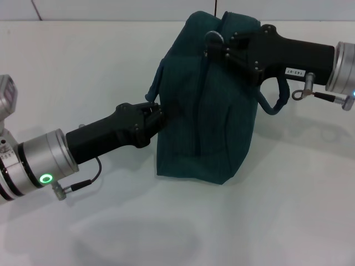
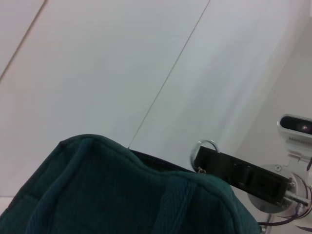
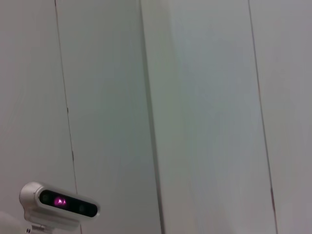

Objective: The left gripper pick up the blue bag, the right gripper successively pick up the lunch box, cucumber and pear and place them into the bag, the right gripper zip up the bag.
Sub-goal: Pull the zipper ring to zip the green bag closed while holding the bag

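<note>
The right gripper (image 1: 213, 41) is up at the top of the blue bag (image 1: 205, 111), its black fingers pinched around the metal ring pull (image 1: 214, 36) of the zipper. The left wrist view gives the same story from the other side: the right gripper (image 2: 202, 158) sits on the bag's top ridge (image 2: 122, 195) with the ring pull (image 2: 207, 145) poking out just above its tip. So that pincer is clenched on the ring, at the bag's upper far end, with the arm reaching in from the right.

Over to the left gripper (image 1: 154, 113): it comes in low from the left and meets the bag's near-left edge, about halfway up. Its fingers are closed on a fold of the teal fabric there, right by a looped handle (image 1: 155, 83) that curls up just above them.

The bag itself stands upright on the white table (image 1: 111, 233), between the two arms, its base resting on the surface and its top pulled to a narrow ridge. A second looped handle (image 1: 274, 102) droops off the right side, hanging beneath the right arm. Along the top, the opening looks drawn together; nothing inside the bag is visible from any view.

The right wrist view shows only pale wall panels and a small camera unit (image 3: 58, 202) in a corner.
</note>
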{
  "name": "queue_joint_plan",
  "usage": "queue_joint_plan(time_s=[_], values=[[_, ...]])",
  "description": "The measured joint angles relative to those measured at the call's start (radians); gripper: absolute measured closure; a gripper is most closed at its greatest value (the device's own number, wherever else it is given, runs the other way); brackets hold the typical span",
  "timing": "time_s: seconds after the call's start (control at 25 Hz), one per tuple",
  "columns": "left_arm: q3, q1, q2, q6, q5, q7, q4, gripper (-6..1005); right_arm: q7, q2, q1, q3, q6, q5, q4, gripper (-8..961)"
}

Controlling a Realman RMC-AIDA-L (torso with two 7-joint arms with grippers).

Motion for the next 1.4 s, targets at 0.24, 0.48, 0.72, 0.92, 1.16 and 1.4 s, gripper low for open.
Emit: queue_joint_plan(time_s=[0.24, 0.48, 0.72, 0.92, 1.16, 1.4], values=[[0.000, 0.001, 0.000, 0.000, 0.000, 0.000, 0.000, 914, -0.005, 0.002, -0.004, 0.000, 0.001, 0.001, 0.002, 889], [0.000, 0.002, 0.000, 0.000, 0.000, 0.000, 0.000, 908, -0.015, 0.002, -0.012, 0.008, 0.000, 0.005, 0.000, 898], [0.000, 0.001, 0.000, 0.000, 0.000, 0.000, 0.000, 902, -0.021, 0.000, -0.030, 0.020, 0.007, 0.017, -0.004, 945], [0.000, 0.000, 0.000, 0.000, 0.000, 0.000, 0.000, 897, -0.023, -0.001, -0.034, 0.035, -0.011, 0.026, -0.011, 944], [0.006, 0.000, 0.000, 0.005, 0.007, 0.019, 0.000, 892, -0.023, -0.003, -0.025, 0.050, -0.009, 0.044, -0.009, 945], [0.038, 0.004, 0.001, 0.009, 0.009, 0.026, 0.004, 886, -0.023, -0.003, -0.015, 0.083, 0.021, 0.045, -0.001, 944]])
